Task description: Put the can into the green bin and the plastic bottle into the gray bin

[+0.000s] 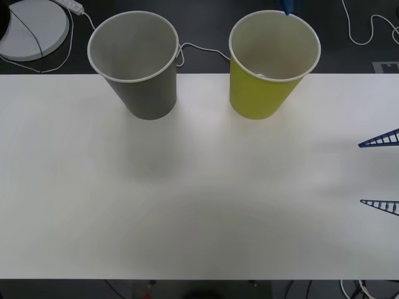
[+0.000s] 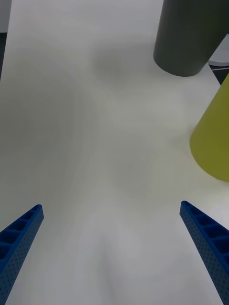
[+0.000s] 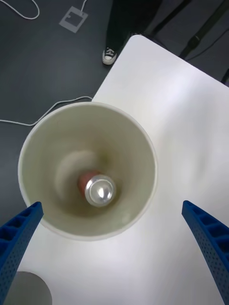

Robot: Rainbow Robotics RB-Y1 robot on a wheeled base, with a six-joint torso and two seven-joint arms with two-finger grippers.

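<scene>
The green bin [image 1: 259, 93] stands at the back right of the white table, and the gray bin [image 1: 146, 87] stands at the back left. Looking straight down from the left wrist, I see the can [image 3: 100, 189] upright on the bottom of the green bin [image 3: 138, 143]. My left gripper [image 3: 110, 206] hangs open above that bin with nothing in it, and one blue finger [image 1: 288, 6] shows over the bin's far rim. My right gripper [image 1: 362, 173] stands open and empty at the table's right edge, pointing left over the bare table in front of the bins. The plastic bottle is out of view.
A white cable [image 1: 199, 48] runs on the dark floor behind the bins. A round white object [image 1: 34, 28] lies at the back left. The table [image 1: 199, 205] spreads bare in front of the bins. A shoe [image 3: 109, 55] stands on the floor beyond the table's corner.
</scene>
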